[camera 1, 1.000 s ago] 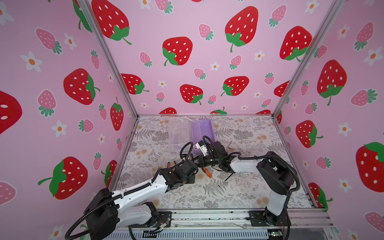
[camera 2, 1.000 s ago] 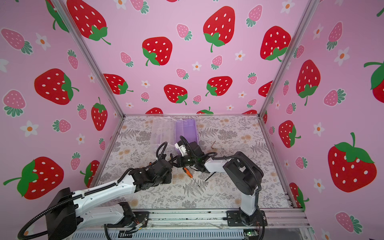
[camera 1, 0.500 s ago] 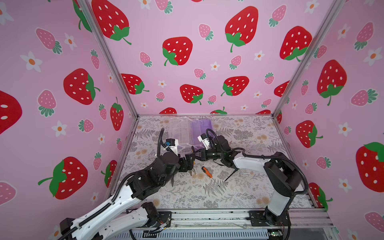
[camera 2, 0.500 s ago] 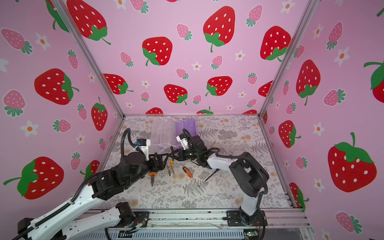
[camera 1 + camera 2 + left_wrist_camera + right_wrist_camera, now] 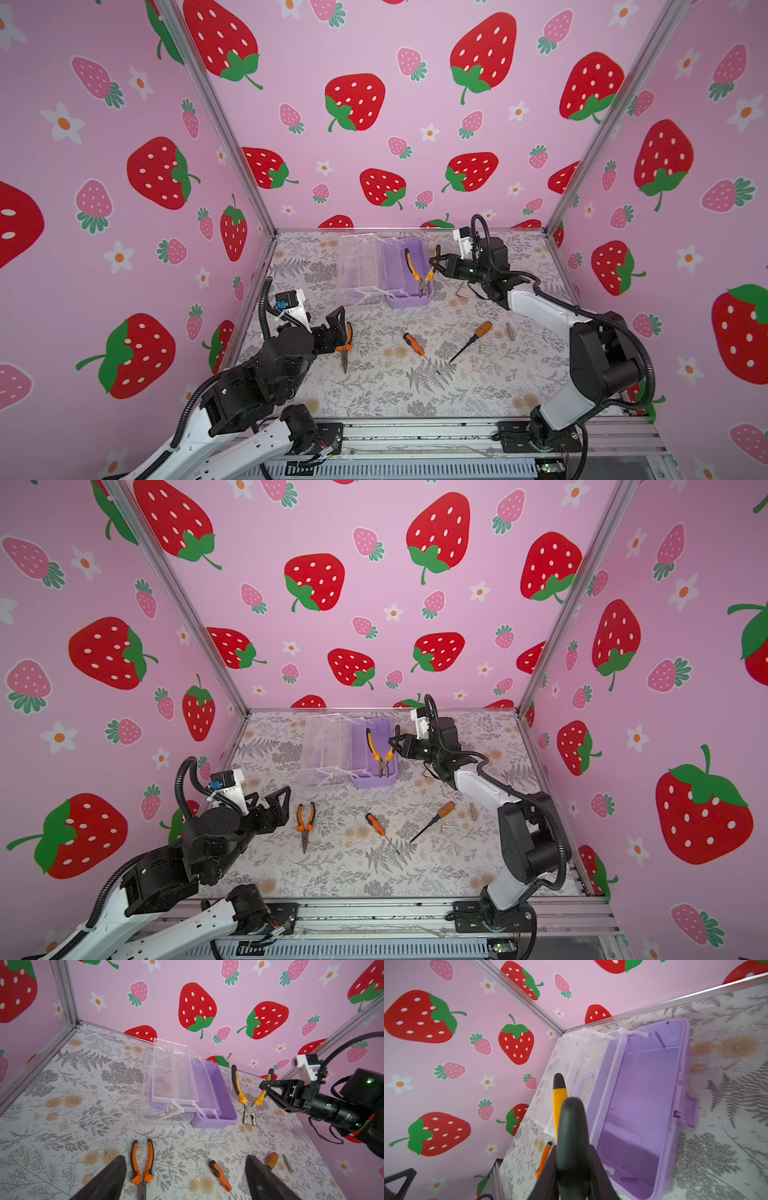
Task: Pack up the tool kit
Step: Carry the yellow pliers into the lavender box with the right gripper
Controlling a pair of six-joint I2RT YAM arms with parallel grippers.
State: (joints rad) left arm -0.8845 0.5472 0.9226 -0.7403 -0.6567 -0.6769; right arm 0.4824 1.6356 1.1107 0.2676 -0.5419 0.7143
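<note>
The tool kit lies open at the back: lilac base (image 5: pixel 409 301) (image 5: pixel 374 782) (image 5: pixel 214 1122) (image 5: pixel 643 1105), with the clear lid (image 5: pixel 359 270) (image 5: pixel 174 1076) folded out to its left. My right gripper (image 5: pixel 434 264) (image 5: pixel 395 742) (image 5: pixel 572 1147) is shut on one handle of the yellow-black pliers (image 5: pixel 415 270) (image 5: pixel 241 1093), which hang nose down by the base's right rim. My left gripper (image 5: pixel 272 793) (image 5: pixel 185 1167) stands open and empty at the front left. Orange pliers (image 5: pixel 345 345) (image 5: pixel 305 818) (image 5: pixel 142 1165) lie on the table just beyond its fingers.
On the floral table lie a small orange screwdriver (image 5: pixel 413 344) (image 5: pixel 220 1174), a wooden-handled screwdriver (image 5: pixel 473 338) (image 5: pixel 436 818), a metal bit (image 5: pixel 510 331) and a hex key (image 5: pixel 486 345). Pink strawberry walls close in three sides.
My left gripper has opened wide and drawn back to the front left. My right gripper has carried the yellow-black pliers from the table's middle back to the tool kit.
</note>
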